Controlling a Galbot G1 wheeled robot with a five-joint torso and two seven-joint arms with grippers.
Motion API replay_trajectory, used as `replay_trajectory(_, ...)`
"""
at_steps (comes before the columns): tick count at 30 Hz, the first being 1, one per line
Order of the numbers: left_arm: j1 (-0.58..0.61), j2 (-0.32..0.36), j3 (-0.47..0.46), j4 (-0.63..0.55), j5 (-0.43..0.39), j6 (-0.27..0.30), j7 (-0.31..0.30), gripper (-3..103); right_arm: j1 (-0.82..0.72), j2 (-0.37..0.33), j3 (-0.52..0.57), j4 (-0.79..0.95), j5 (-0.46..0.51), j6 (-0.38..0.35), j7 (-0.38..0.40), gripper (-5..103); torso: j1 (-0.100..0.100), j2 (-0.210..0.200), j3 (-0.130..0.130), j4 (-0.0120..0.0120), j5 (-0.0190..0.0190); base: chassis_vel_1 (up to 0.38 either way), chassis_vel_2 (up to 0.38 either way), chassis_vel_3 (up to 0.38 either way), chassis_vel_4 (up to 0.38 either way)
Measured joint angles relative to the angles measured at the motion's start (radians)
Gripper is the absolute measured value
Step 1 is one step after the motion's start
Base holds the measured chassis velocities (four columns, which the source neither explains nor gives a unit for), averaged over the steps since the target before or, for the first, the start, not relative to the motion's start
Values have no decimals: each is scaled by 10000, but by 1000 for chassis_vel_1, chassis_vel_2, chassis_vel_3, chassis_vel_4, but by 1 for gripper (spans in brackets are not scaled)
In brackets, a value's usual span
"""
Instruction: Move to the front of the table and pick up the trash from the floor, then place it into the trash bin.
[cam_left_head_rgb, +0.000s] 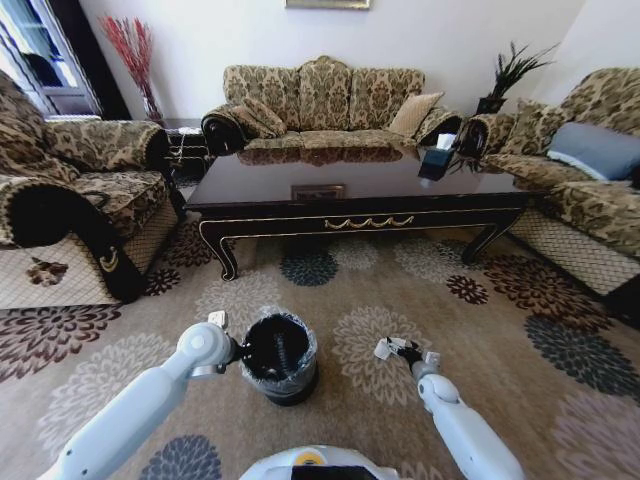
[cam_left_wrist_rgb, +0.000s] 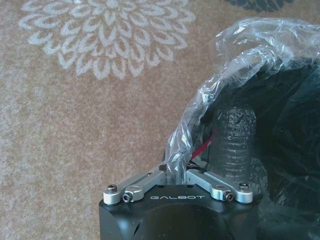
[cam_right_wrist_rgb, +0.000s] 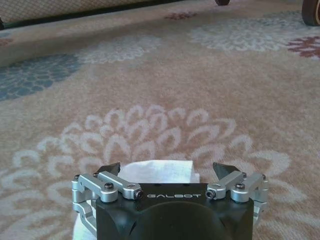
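Your left end effector (cam_left_wrist_rgb: 175, 172) pinches the trash bin (cam_left_head_rgb: 278, 357) liner; your right end effector (cam_right_wrist_rgb: 167, 170), spread over white paper (cam_right_wrist_rgb: 157, 171) on the floor (cam_left_head_rgb: 480, 330), hasn't grasped yet.

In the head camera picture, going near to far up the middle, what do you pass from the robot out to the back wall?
Trash bin, held at its rim by the left pincer → patterned rug → table → sofa against the back wall.
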Motion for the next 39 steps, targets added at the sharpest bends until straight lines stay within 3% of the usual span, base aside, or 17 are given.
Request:
replay_trajectory(5, 65, -16, -10, -14, 94, 0, 73, 0, 255, 104, -30, -547, -19, 16, -198, 100, 0, 0, 0, 0, 0, 0, 0, 0, 0)
replay_trajectory(9, 99, 5, -47, -16, 145, 0, 113, 0, 372, 141, -97, -807, -92, 46, -364, 80, 0, 0, 0, 0, 1, 0, 0, 0, 0)
replay_trajectory(11, 99, 7, -51, -13, 152, 0, 130, 0, 379, 141, -114, -822, -103, 60, -388, 80, 0, 0, -1, 0, 0, 0, 0, 0, 0)
replay_trajectory(12, 97, 12, -51, -6, 157, 0, 140, 0, 386, 142, -130, -829, -110, 80, -412, 70, 0, 0, 0, 0, 1, 0, 0, 0, 0)
replay_trajectory(14, 93, 14, -51, 1, 159, 0, 141, 0, 387, 145, -140, -828, -110, 86, -420, 70, 0, 0, 0, 0, 0, 0, 0, 0, 0)
replay_trajectory(18, 52, -7, -21, 33, 184, 0, 144, 0, 332, 142, -160, -745, -117, 103, -436, 48, 0, 0, 0, 0, 0, 0, 0, 0, 0)
replay_trajectory(24, 41, -55, 9, 63, 212, 0, 145, 0, 258, 81, -162, -655, -128, 105, -436, 32, 0, 0, 0, -1, 0, 0, 0, 0, 0)
replay_trajectory(30, 7, -28, 19, 93, 255, 0, 146, 0, 222, -13, -225, -632, -137, 111, -449, 5, 0, 0, 0, 0, 0, 0, 0, 0, 0)
replay_trajectory(39, -43, 82, 12, 38, 199, 0, 147, 0, 126, -13, -186, -657, -156, 152, -517, 0, 0, 0, -1, 0, 1, 0, 0, 0, 0)
